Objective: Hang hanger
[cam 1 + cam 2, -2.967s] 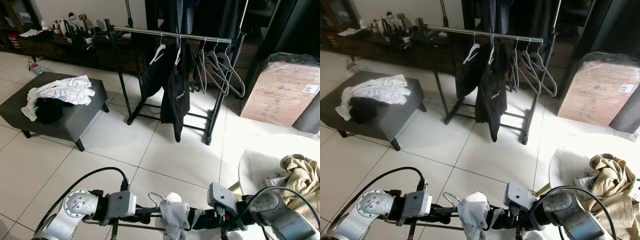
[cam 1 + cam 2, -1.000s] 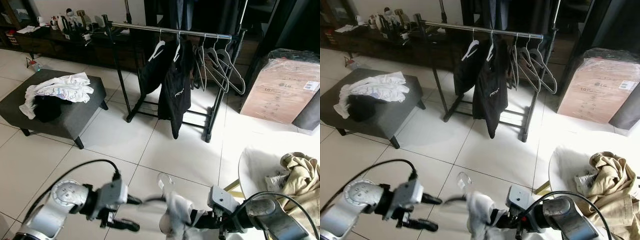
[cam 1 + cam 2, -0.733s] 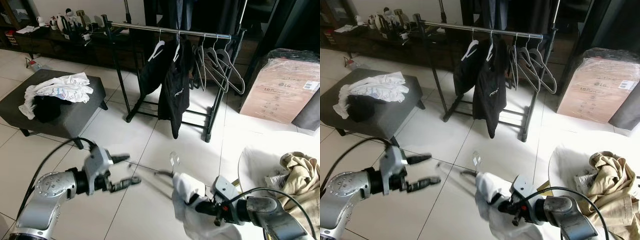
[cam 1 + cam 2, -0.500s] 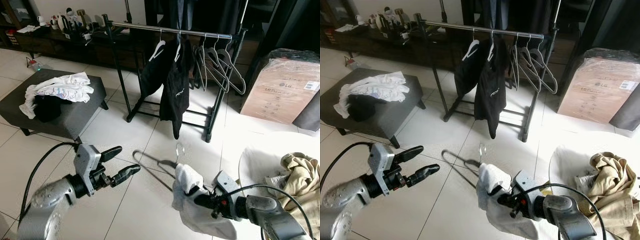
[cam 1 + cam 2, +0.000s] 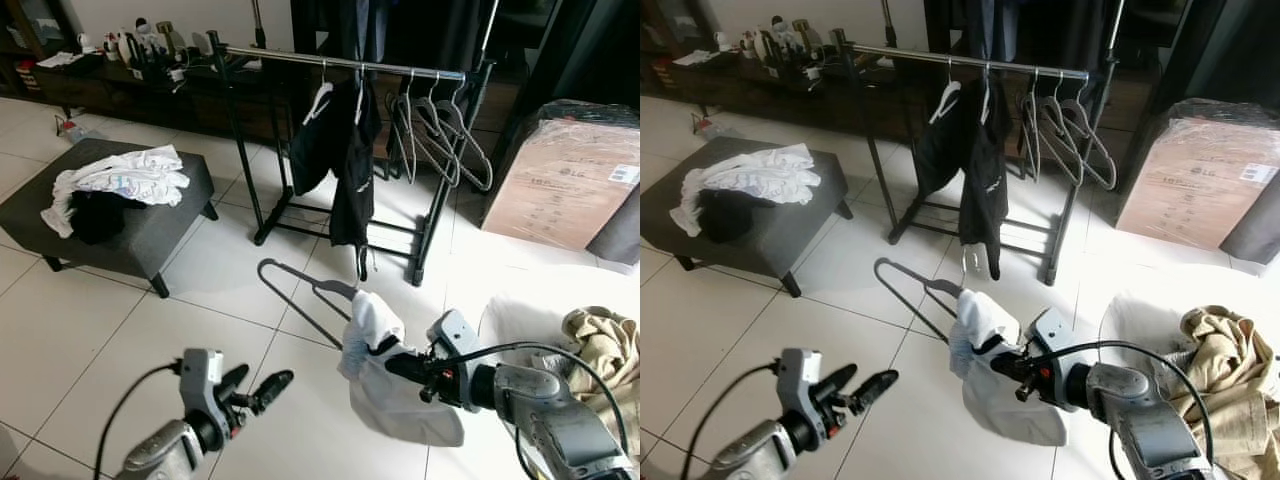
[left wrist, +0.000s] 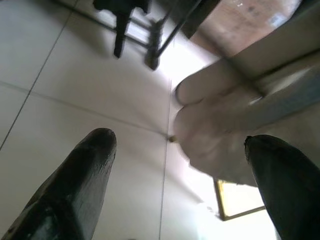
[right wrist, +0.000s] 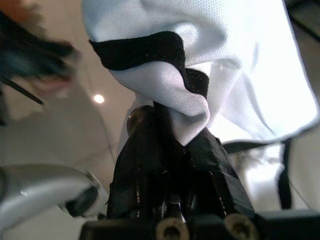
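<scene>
The right gripper is squeezed tight on the grey wire hanger and on the white shirt with black trim that is draped over it. In the right wrist view the black fingers pinch a fold of that shirt close together. The hanger's long loop sticks out toward the robot's left, above the pale tiled floor. Its hook is hard to make out.

The left gripper is up in the air, well above the floor, with its two fingers spread wide and nothing between them. It is well apart from the hanger.

The black metal clothes rack stands ahead, across the floor. A black garment and some bare grey hangers hang on its rail. There looks to be room on the rail beside them.

So the first part looks only partly done: the shirt is on just one side of the hanger and the hanger is held up off the floor. The main part is not done yet. The hanger is well below the rail and not near it. The robot likely needs to go closer, lift the hanger high, and set the hook over the rail.

A dark grey footstool with white and black clothes on it sits off to the left.
</scene>
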Tool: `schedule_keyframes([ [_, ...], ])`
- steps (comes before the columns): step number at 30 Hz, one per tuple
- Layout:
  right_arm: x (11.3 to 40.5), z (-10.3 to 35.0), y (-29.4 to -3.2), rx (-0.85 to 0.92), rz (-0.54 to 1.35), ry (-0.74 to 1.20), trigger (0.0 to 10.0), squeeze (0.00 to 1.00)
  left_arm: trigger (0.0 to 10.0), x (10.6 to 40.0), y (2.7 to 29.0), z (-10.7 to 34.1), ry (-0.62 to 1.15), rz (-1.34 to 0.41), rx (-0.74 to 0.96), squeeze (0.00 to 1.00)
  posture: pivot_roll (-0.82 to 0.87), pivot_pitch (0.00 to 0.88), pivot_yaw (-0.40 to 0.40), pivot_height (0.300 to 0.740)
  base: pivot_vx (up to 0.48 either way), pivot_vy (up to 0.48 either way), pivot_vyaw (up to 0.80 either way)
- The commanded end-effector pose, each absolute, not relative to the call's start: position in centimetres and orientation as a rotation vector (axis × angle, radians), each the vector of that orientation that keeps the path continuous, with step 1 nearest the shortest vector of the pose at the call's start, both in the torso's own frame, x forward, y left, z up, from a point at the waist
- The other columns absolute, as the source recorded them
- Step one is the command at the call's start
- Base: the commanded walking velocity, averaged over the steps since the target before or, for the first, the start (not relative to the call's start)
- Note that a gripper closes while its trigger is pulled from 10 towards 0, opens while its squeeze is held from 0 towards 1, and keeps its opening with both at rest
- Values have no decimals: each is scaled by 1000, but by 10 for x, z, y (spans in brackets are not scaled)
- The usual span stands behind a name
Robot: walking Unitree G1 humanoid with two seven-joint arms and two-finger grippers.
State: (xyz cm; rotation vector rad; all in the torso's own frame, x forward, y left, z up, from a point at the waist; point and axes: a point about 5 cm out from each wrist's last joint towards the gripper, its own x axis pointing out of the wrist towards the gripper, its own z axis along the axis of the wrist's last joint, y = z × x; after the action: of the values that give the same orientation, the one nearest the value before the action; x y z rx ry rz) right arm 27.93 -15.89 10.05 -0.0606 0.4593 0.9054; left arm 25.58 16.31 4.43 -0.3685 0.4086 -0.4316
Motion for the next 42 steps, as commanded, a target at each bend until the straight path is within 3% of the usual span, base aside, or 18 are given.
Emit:
schedule_keyframes([
  [1,277,111,-152,-47,961,402,0,0,10000,258,166,39,422,-386,-343,0,-82,134,-7,740,0,0,0],
  [8,256,112,-149,-62,1086,420,0,0,10000,275,171,34,424,-244,-565,0,-97,141,-9,740,0,0,0],
  [9,253,112,-149,-66,1098,429,0,0,10000,275,169,37,408,-283,-703,0,-109,146,-8,740,0,0,0],
  [12,252,114,-149,-67,1096,429,0,0,10000,273,166,48,357,-395,-822,0,-106,149,-10,740,0,0,0],
  [18,252,114,-147,-88,1119,438,0,0,10000,253,161,40,480,-616,-683,0,-106,160,-14,740,0,0,0],
  [23,253,120,-143,-90,1142,420,0,0,10000,250,167,42,523,-686,-626,0,-101,164,-16,740,0,0,0],
  [27,254,122,-138,-92,1148,407,0,0,10000,248,169,40,566,-769,-418,0,-100,168,-14,740,0,0,0],
  [42,252,131,-137,-56,1186,376,0,0,10000,251,157,49,500,-830,-422,0,-109,179,-24,740,0,0,0],
])
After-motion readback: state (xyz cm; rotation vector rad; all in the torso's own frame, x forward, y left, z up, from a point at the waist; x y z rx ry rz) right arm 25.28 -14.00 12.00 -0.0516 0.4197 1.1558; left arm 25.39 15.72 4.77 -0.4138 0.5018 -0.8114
